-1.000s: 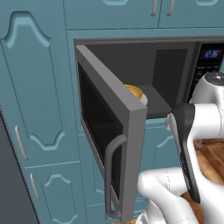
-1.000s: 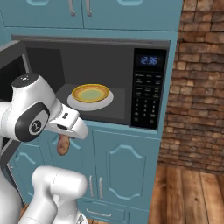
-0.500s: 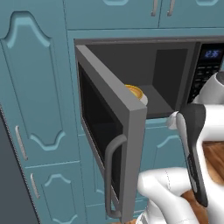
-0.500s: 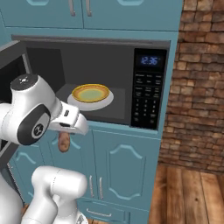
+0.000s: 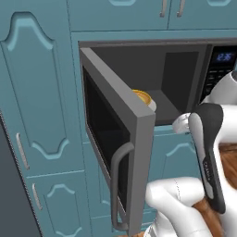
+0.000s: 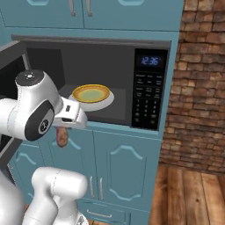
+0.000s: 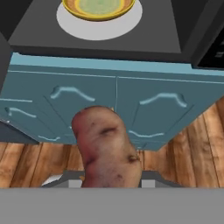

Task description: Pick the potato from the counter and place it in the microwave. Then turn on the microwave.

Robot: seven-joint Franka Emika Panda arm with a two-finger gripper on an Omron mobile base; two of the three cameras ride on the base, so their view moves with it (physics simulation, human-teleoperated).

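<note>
**Potato held below the open microwave**

Left base view: the microwave (image 5: 185, 83) stood open, its door (image 5: 115, 143) swung far out to the left, cavity mouth unobstructed. The arm's forearm rose at right, in front of the keypad.

Right base view: the gripper (image 6: 63, 132) hung just below the cavity's front edge, closed on the potato (image 6: 62, 136). A bowl (image 6: 91, 93) sat inside. Display read 12:36.

Hand view: the potato (image 7: 106, 148) pointed at the cabinet doors (image 7: 118, 105); the cavity floor lay above.
</note>
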